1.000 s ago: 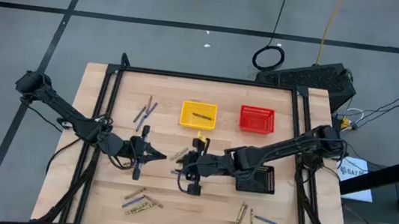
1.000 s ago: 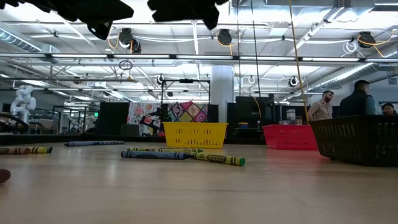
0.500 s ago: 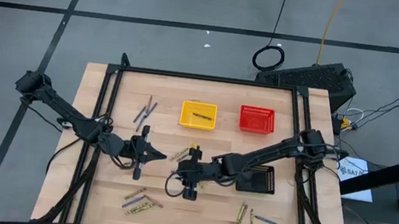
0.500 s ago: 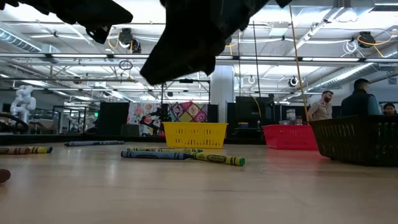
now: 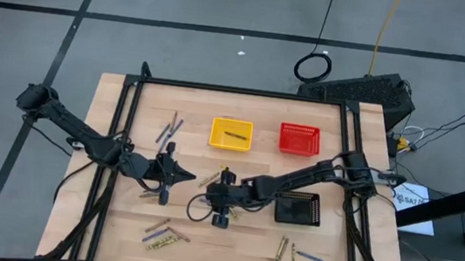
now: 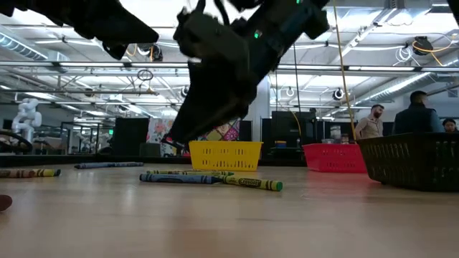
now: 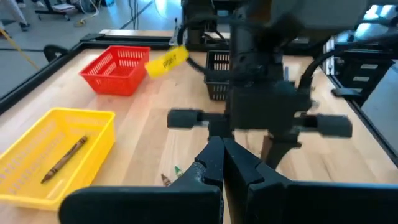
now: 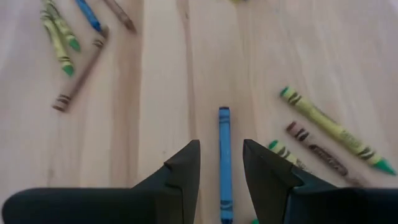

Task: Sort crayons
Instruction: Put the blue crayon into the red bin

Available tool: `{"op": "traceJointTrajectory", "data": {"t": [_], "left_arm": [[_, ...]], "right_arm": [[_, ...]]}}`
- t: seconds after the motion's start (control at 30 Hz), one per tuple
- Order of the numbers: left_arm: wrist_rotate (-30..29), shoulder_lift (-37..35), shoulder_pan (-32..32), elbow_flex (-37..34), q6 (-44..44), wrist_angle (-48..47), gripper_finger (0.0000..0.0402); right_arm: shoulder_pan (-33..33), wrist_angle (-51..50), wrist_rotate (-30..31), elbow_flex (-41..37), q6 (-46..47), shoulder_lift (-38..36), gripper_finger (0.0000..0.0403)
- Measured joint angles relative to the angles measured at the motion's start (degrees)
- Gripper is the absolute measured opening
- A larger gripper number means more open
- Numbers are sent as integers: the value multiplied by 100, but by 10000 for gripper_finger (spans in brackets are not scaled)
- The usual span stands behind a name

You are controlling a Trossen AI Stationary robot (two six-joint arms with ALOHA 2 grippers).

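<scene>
Crayons lie in loose groups on the wooden table (image 5: 247,238): one at the centre (image 5: 209,181), one near the front left (image 5: 164,232), one near the front right (image 5: 293,253), one at the far left (image 5: 168,129). My right gripper (image 8: 222,163) hangs open, slanting down over the table's middle (image 5: 204,203). A blue crayon (image 8: 224,158) lies on the wood below, in line with the gap between its fingers. My left gripper (image 7: 222,163) is shut and empty, held above the table just left of the right one (image 5: 190,177).
At the far side stand a yellow basket (image 5: 230,133) holding one brown crayon (image 7: 64,160) and a red basket (image 5: 299,139). A black basket (image 5: 298,207) sits under the right arm. Yellow-green (image 8: 333,130) and brown (image 8: 317,149) crayons lie beside the blue one. People stand beyond the table (image 6: 412,115).
My right gripper has come down toward the table and moved a little toward the left and near edges, tipping further downward; its fingers have stayed open. The crayons have not moved.
</scene>
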Motion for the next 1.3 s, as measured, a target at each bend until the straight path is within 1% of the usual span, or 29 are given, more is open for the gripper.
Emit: {"op": "traceJointTrajectory", "data": {"t": [0.1, 0.3, 0.53, 0.73, 0.97, 1.1, 1.2, 1.3], "left_arm": [[4, 2, 0, 0, -1, -93, 2], [4, -1, 0, 0, 1, -171, 2], [4, -1, -2, 0, 1, -174, 2], [6, -1, -2, 0, 1, -172, 2], [9, -1, -4, 0, 3, -174, 2], [13, -1, -4, 0, 5, -172, 2], [13, -1, -4, 0, 5, -174, 2], [13, -1, -4, 0, 7, -174, 2]], "right_arm": [[-37, -62, -100, -2, 62, 145, 110], [-42, -108, -102, 0, 111, 350, 110], [-53, -209, -94, 0, 90, 352, 109], [-75, -571, -80, 11, 181, 345, 109], [-87, -633, -95, 11, 192, 345, 107], [-108, -641, -187, 11, 192, 345, 81], [-154, -649, -387, 11, 196, 343, 47], [-174, -649, -389, 11, 196, 341, 12]]}}
